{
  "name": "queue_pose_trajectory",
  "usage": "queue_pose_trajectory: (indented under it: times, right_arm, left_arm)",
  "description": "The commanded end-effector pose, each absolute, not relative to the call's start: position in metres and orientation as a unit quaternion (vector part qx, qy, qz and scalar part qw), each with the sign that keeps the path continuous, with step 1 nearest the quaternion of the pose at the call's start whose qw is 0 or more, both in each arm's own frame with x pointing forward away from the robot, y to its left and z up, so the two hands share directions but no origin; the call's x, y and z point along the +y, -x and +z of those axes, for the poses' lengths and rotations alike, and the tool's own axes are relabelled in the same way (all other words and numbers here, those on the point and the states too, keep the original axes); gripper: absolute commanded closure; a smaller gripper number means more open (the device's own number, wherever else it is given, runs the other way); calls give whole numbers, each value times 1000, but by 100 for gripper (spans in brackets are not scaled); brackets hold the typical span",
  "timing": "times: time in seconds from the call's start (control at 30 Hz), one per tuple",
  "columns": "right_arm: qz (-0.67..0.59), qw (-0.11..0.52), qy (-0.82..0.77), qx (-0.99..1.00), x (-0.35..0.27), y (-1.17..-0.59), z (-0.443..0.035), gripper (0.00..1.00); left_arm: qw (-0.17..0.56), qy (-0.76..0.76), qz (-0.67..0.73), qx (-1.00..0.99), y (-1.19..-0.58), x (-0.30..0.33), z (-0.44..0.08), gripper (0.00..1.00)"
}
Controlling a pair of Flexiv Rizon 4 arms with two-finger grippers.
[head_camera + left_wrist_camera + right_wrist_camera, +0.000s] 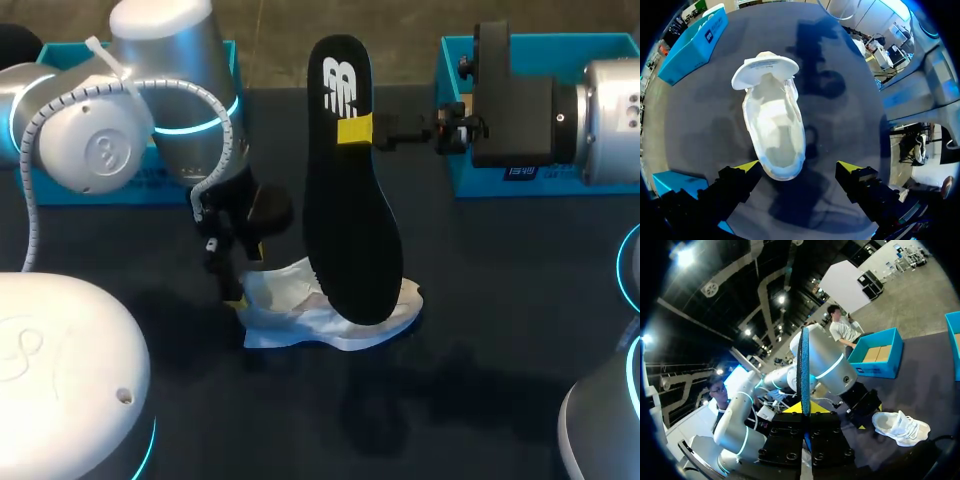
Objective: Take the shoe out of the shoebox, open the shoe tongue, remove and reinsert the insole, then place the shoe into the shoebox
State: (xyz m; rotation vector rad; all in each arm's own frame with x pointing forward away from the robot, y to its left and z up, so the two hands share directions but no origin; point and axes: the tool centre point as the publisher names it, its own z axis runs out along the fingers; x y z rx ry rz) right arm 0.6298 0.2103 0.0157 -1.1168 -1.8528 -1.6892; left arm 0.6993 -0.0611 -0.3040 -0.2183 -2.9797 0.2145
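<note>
The right hand [372, 130] pinches the long black foam insole [350, 220] upright, with its toe end over the white cloth shoe [300, 315] on the dark counter [500, 330]. The left hand [799, 169] is spread wide at the shoe's heel and not gripping it. The shoe might slide when the insole pushes in. The blue cardboard shoebox [875, 357] shows a brown inside, with no shoe in it.

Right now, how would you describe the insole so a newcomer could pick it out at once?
On the dark table, find the white shoe near the middle. Standing on end over it, pinched near its upper end by the right hand, is the insole: the only flat, black, foot-shaped piece in sight.
</note>
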Motion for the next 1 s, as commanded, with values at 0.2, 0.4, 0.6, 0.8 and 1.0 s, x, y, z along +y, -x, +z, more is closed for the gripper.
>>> queue_pose_trajectory:
  times: [0.2,0.4,0.6,0.8,1.0]
  right_arm:
    - [-604,198,399,-661,214,-631,15,100]
    - [-604,198,399,-661,214,-631,15,100]
    - [-604,198,399,-661,214,-631,15,100]
    - [-604,198,399,-661,214,-631,15,100]
    - [-604,198,399,-661,214,-631,15,100]
  left_arm:
    - [72,72,74,-992,-699,-59,-305,0]
    - [84,69,77,-991,-712,-66,-310,0]
    - [76,81,80,-991,-722,-83,-301,0]
    - [69,88,85,-990,-739,-98,-301,0]
    - [58,78,83,-992,-753,-111,-314,0]
